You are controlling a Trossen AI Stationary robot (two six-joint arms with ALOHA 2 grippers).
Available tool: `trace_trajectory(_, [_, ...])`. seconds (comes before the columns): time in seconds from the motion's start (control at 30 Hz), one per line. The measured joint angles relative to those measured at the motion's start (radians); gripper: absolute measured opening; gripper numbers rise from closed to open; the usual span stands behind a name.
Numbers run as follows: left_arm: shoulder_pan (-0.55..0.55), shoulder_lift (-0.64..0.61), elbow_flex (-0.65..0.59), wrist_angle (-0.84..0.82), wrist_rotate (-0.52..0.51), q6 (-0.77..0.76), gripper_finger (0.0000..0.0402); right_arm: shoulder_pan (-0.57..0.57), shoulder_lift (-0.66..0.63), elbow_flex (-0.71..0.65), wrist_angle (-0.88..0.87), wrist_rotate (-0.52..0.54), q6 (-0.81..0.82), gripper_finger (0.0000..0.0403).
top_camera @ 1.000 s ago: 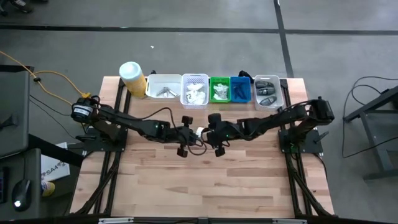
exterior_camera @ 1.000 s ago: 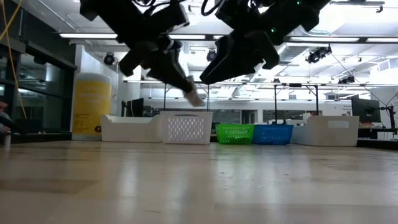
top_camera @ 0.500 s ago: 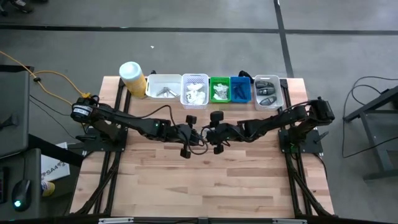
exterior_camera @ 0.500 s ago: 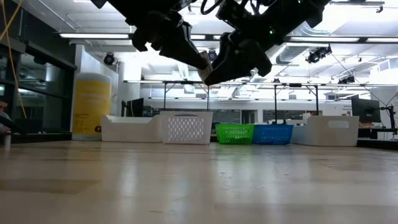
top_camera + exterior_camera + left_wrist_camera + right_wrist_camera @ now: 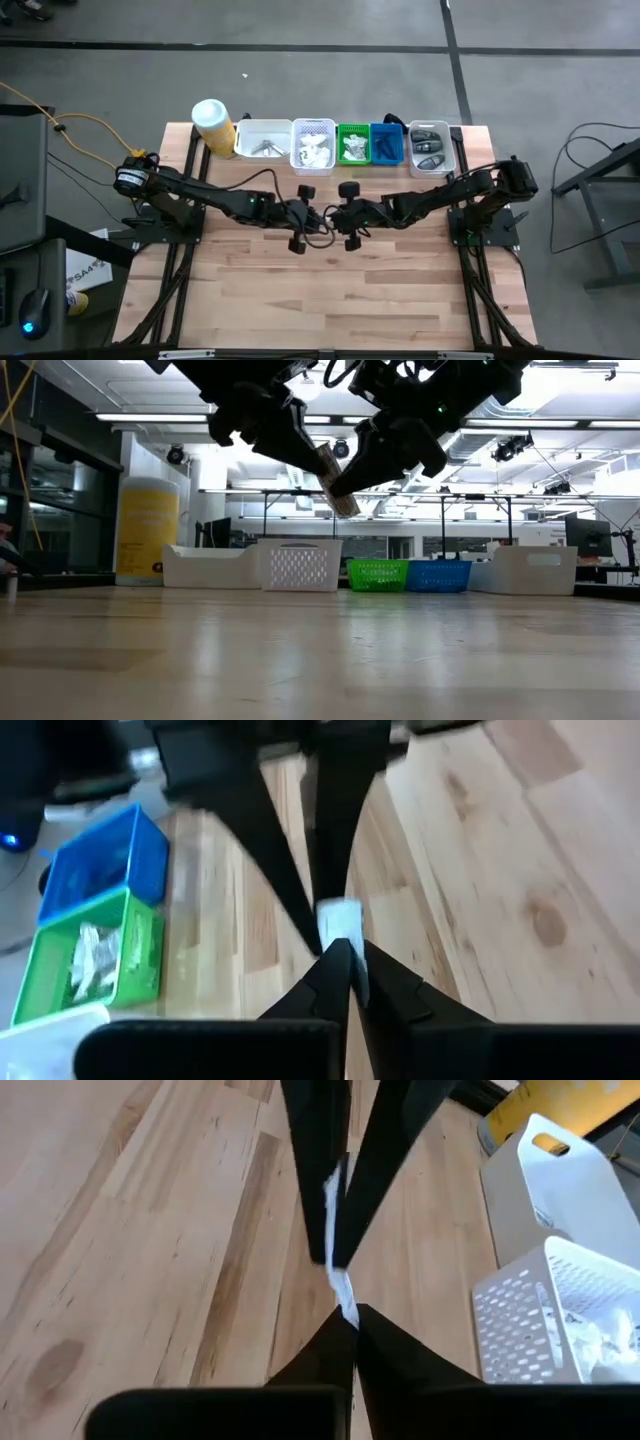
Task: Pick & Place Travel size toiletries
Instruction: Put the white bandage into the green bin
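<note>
High view is showing both arms meeting above the middle of the desk (image 5: 250,300), the left gripper (image 5: 343,952) and right gripper (image 5: 346,1320) both clamping their fingers on one white sachet (image 5: 340,916) held in the air. Five bins are lining the far edge; this sachet is not yet binned, so placing remains, I judge.

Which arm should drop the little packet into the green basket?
Probably the right. Both the right arm's fingers and the left arm's fingers pinch the packet mid-table, but the green basket sits on the right arm's side of that spot.
</note>
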Motion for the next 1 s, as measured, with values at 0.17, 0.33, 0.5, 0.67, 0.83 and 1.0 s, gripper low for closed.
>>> trace_trajectory(0.17, [0.000, -0.032, 0.000, -0.054, -0.027, -0.046, 0.0018, -0.002, 0.000, 0.000, -0.013, 0.000, 0.050, 0.0004])
trace_trajectory(0.33, [0.000, -0.048, 0.001, -0.057, 0.061, -0.056, 0.0019, -0.002, 0.000, 0.000, -0.020, -0.002, 0.061, 0.0003])
trace_trajectory(0.5, [0.000, -0.048, 0.001, -0.078, 0.083, -0.040, 0.0061, -0.002, 0.000, 0.000, -0.027, -0.002, 0.082, 0.0003])
trace_trajectory(0.67, [0.000, -0.087, -0.002, -0.183, -0.073, -0.129, 0.0143, -0.008, 0.000, 0.000, -0.049, 0.004, 0.126, 0.0003])
trace_trajectory(0.83, [0.000, -0.205, -0.084, -0.220, -0.129, -0.171, 0.0169, -0.037, -0.013, 0.000, -0.105, 0.037, 0.205, 0.0003])
trace_trajectory(1.0, [0.001, -0.393, -0.319, -0.055, -0.186, -0.179, 0.0156, -0.101, -0.054, 0.000, -0.132, 0.064, 0.264, 0.0003])
